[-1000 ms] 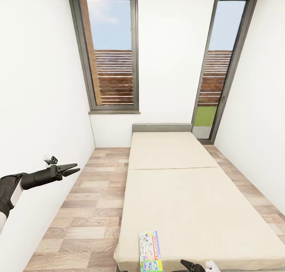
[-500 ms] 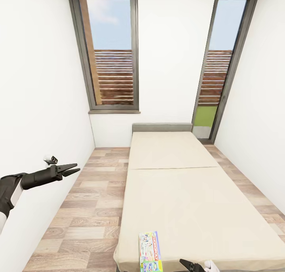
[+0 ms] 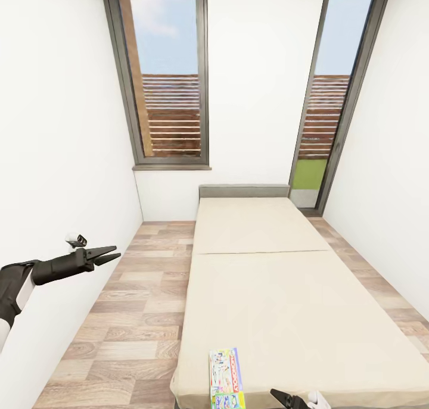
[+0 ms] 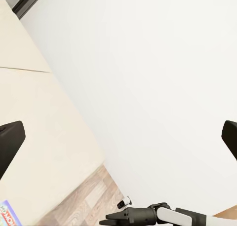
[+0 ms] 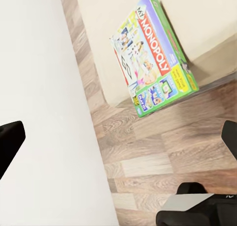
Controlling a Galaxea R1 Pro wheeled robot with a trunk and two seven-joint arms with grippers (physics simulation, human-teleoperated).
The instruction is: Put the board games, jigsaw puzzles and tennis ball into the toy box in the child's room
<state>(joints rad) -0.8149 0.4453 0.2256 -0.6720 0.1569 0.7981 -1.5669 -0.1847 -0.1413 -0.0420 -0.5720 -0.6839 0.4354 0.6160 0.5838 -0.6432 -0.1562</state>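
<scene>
Board game point(image 3: 226, 378) lying flat at the near edge of the bed point(image 3: 268, 290), corner hanging over the edge in the right wrist view point(image 5: 154, 56). Right gripper point(image 3: 285, 399) just beside it at the foot end, fingers wide apart, grasping nothing. Left gripper point(image 3: 107, 255) well apart over the wood floor point(image 3: 131, 314), prongs wide apart, empty too.

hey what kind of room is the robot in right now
Most likely a small bedroom: a single bed with a beige mattress, a board game at its near end, tall dark-framed windows and a wood-plank floor.
</scene>
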